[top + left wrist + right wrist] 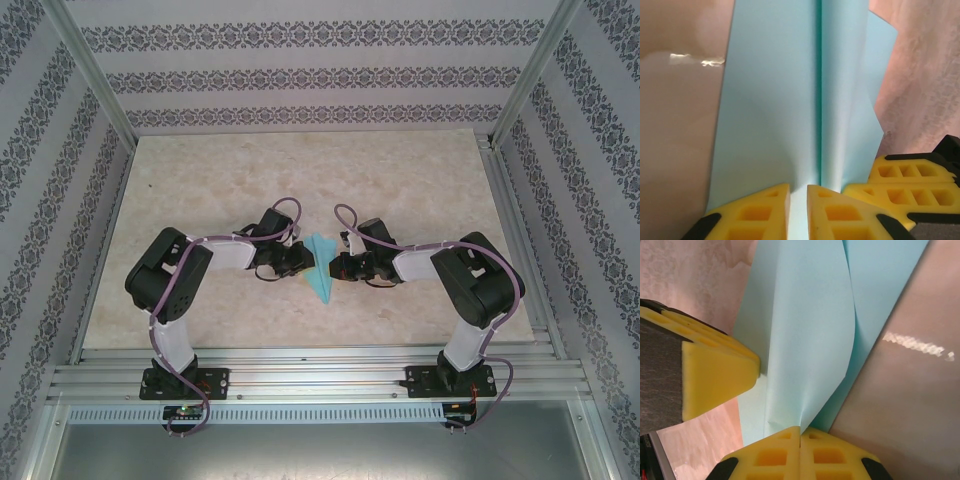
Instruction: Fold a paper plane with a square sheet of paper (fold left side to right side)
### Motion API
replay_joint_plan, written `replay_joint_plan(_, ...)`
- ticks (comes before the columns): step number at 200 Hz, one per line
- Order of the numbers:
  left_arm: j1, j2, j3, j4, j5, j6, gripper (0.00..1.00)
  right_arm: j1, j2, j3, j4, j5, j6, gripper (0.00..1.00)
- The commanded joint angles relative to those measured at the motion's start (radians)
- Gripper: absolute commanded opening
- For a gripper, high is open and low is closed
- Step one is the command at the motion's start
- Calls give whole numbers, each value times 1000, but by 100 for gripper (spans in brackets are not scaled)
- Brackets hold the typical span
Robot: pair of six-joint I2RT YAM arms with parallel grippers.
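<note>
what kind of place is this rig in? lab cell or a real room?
Likely a purpose-built test cell, not a real room: aluminium frame, wallpapered panels boxing in a marble-look tabletop.

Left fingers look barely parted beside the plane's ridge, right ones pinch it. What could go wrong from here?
The right fingers are shut on the paper plane; pulling away now may drag or tear it. The left fingers stand only slightly apart beside the raised centre fold; withdrawing could snag it and loosen the crease.
</note>
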Motion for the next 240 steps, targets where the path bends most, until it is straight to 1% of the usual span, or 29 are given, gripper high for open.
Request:
replay_joint_plan(1, 18, -72, 64, -132, -40, 63, 22, -3, 48, -3, -57, 29, -20, 1)
replay_joint_plan(13, 26, -94, 93, -167, -41, 78, 23, -3, 52, -3, -61, 29, -23, 1)
replay_joint_plan(31, 26, -100, 130, -188, -18, 89, 22, -1, 53, -3, -66, 31, -24, 1)
replay_joint_plan(56, 6, -68, 140, -123, 40, 60, 17, -2, 51, -3, -66, 31, -27, 1)
replay_joint_plan(69, -7, -36, 149, -99, 51, 45, 13, 1, 54, -1, -67, 31, -26, 1)
replay_joint_plan(86, -19, 5, 158, -62, 63, 26, 10, 5, 56, 4, -74, 32, -30, 1)
replay_joint_plan(127, -24, 68, 184, -36, 61, 8, 10, 12, 62, 16, -89, 41, -38, 2)
replay_joint_plan(240, -57, 118, 193, -19, 60, -5, 10, 23, 71, 40, -121, 49, -50, 2)
